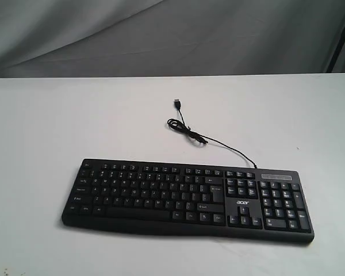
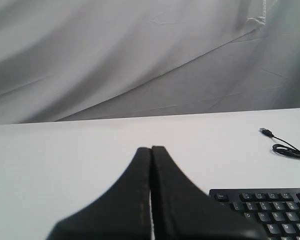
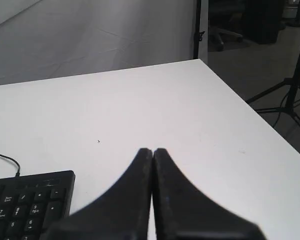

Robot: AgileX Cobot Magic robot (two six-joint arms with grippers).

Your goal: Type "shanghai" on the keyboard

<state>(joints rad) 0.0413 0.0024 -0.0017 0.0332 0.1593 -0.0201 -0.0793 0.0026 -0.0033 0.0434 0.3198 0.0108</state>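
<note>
The black keyboard (image 1: pixel 187 198) with white legends and an acer logo lies on the white table near its front edge. Its thin cable (image 1: pixel 218 144) curls behind it to a loose USB plug (image 1: pixel 176 103). Neither arm shows in the exterior view. In the left wrist view my left gripper (image 2: pixel 151 148) is shut with nothing in it, beside and short of the keyboard's corner (image 2: pixel 265 210). My right gripper (image 3: pixel 152 150) is shut and empty too, off the number-pad end of the keyboard (image 3: pixel 30 205).
The white table (image 1: pixel 75 115) runs back to a grey draped cloth (image 1: pixel 161 34). In the right wrist view the table's side edge (image 3: pixel 250 110) drops off to a floor with stands and tripod legs (image 3: pixel 290 95).
</note>
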